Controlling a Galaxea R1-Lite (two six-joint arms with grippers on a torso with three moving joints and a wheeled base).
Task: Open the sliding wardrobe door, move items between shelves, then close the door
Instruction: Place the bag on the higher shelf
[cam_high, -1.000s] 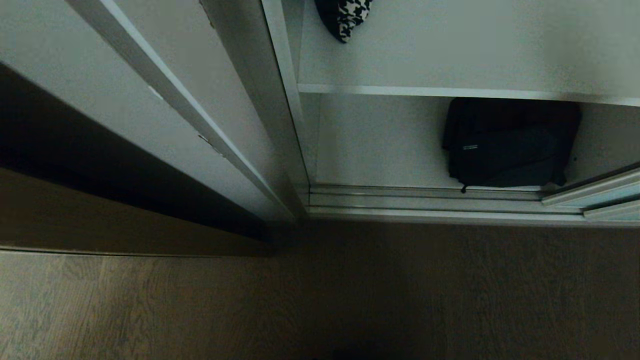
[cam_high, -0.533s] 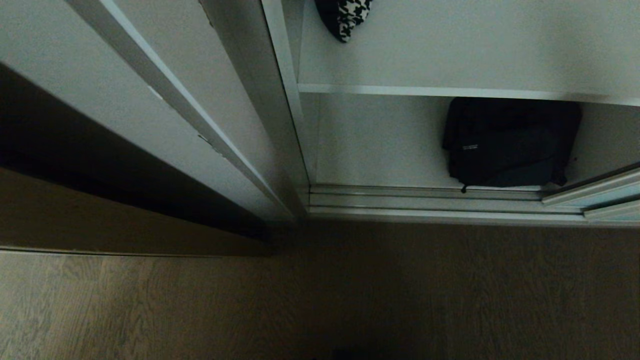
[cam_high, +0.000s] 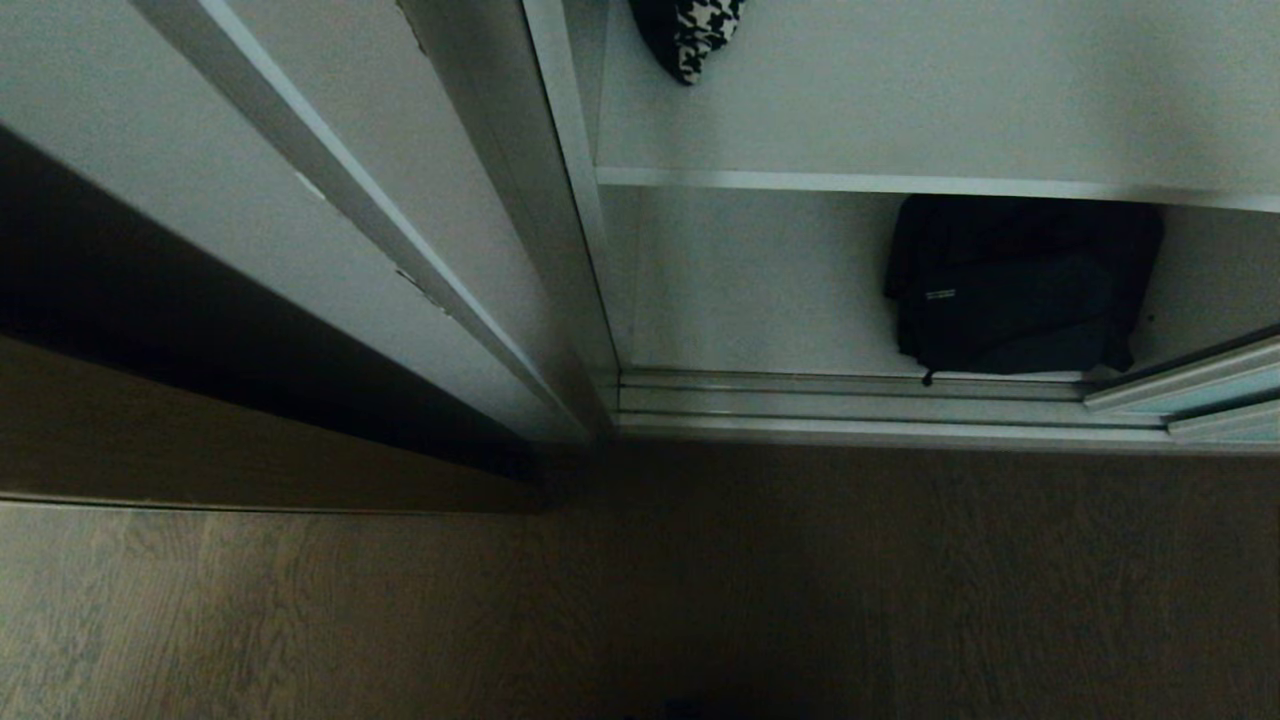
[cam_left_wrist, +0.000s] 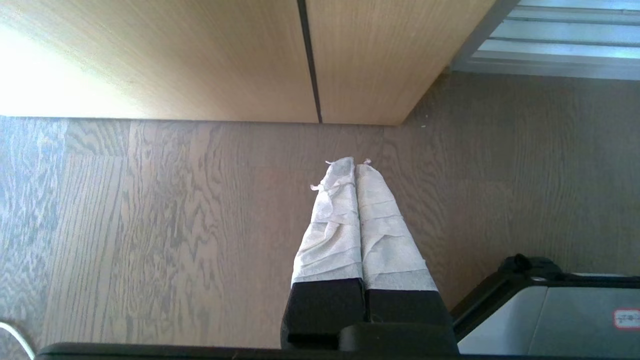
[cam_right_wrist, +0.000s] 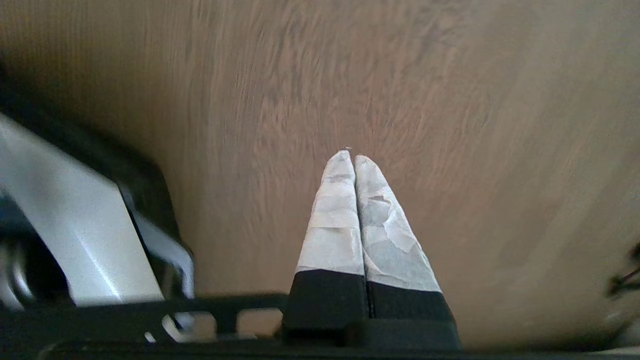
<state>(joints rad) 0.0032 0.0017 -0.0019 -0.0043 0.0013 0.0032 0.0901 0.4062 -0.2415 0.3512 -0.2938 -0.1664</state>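
Black bag: lower shelf, 3 o'clock, unmoved since a second ago.
Houndstooth cloth: upper shelf, 12 o'clock.
Door: apparently slid open.
Right hand: closed, empty, blurred over floor; transfer pending.
Left hand: closed, empty.

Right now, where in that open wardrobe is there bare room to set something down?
Free: the lower compartment floor left of the black bag, up to the side wall, and the upper shelf right of the houndstooth cloth. Crowded: the lower right, between bag and sliding door.
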